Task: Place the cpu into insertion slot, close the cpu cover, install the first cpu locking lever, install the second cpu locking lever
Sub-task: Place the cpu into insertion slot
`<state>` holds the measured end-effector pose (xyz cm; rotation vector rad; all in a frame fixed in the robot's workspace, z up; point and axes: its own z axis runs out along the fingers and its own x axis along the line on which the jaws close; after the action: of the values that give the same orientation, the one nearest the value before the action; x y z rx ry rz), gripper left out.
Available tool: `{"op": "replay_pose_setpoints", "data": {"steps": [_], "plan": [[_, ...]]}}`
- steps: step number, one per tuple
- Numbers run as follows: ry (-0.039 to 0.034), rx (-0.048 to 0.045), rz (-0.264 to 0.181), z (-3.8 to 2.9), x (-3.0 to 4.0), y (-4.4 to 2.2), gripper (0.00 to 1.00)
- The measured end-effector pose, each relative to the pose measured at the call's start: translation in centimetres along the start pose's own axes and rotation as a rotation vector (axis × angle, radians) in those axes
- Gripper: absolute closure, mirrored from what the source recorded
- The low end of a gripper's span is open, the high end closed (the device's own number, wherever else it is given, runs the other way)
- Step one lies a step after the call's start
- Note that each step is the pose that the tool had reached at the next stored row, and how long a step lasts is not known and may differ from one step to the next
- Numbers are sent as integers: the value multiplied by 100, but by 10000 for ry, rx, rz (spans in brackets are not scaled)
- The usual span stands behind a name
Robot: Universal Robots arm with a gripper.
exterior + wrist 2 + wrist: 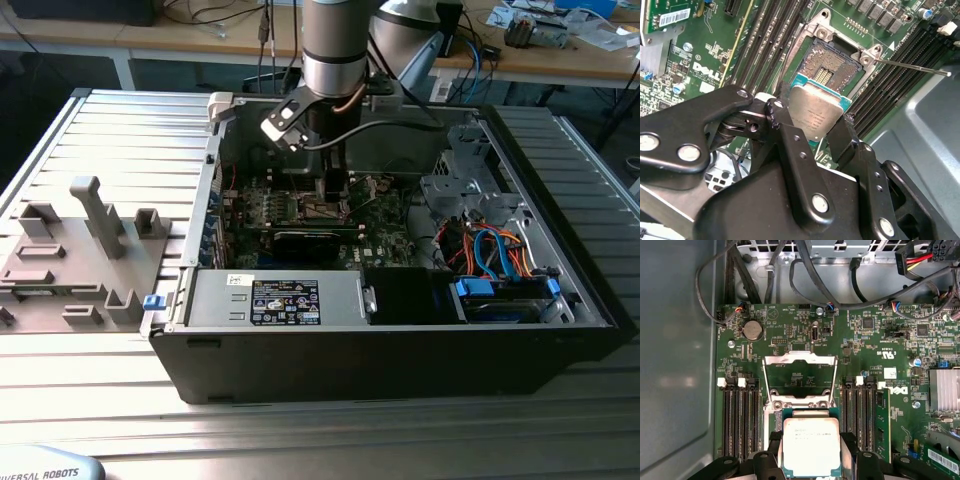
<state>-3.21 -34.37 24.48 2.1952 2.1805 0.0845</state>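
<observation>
While your claw (815, 120) hung inside the case (400, 350), its fingers (776, 114) were pinched on opposite edges of the cpu (811, 446). Chip sat over the bare socket (832, 62), pins exposed, not seated. cpu cover (800, 359) stood flipped open.

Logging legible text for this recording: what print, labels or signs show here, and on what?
No text is quoted here.
cpu: faint engraved lines on its top, too small to read.
board: white brand logo, left unquoted; part codes too small.
sticker on the metal box in the exterior view: blurred.
barcode label in the second wrist view: too small.
</observation>
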Motion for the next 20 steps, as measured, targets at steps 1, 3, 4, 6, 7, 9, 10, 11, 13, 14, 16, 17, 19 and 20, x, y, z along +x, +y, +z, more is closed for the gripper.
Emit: {"op": "replay_pose_setpoints", "data": {"steps": [1, 3, 4, 6, 7, 9, 10, 11, 13, 14, 16, 17, 19, 20], "plan": [[1, 0, 0, 1, 1, -3, 46], [2, -1, 0, 3, 1, -8, 46], [2, 0, 0, 3, 0, -12, 46], [2, -1, -1, 5, 0, -16, 46], [2, 0, 0, 6, 0, -18, 46], [2, -1, 0, 8, 0, -19, 46], [2, -1, 0, 8, 0, -20, 46], [2, -1, 0, 9, 0, -22, 46], [2, -1, 0, 11, 0, -25, 46], [2, -1, 0, 12, 0, -27, 46], [2, -1, -1, 13, 0, -29, 46], [2, -1, 0, 15, 0, -31, 46], [2, -1, 0, 17, 0, -33, 46], [3, -1, 0, 18, 0, -35, 46]]}}
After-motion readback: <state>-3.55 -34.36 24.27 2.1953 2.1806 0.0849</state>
